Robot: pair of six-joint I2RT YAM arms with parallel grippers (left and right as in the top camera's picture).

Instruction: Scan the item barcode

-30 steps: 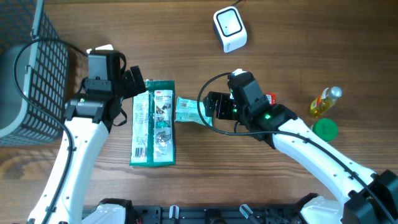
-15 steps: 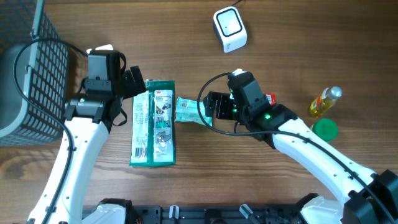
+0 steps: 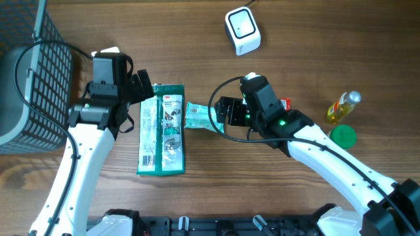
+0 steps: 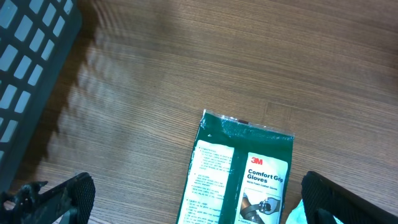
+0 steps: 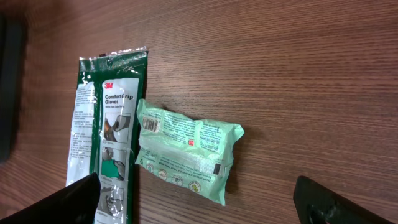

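Wooden tabletop point(image 3: 197, 52). In the overhead view a pale green packet point(image 3: 199, 116) lies at centre frame, touching a dark green glove pack point(image 3: 162, 130) on its left. The right jaws stand wide open, empty, just right of the packet. The left jaws, equally wide and empty, sit beside the glove pack's upper-left corner.

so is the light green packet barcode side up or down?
Up. The right wrist view shows a barcode on the top face of the light green packet, at the end nearest the gloves pack.
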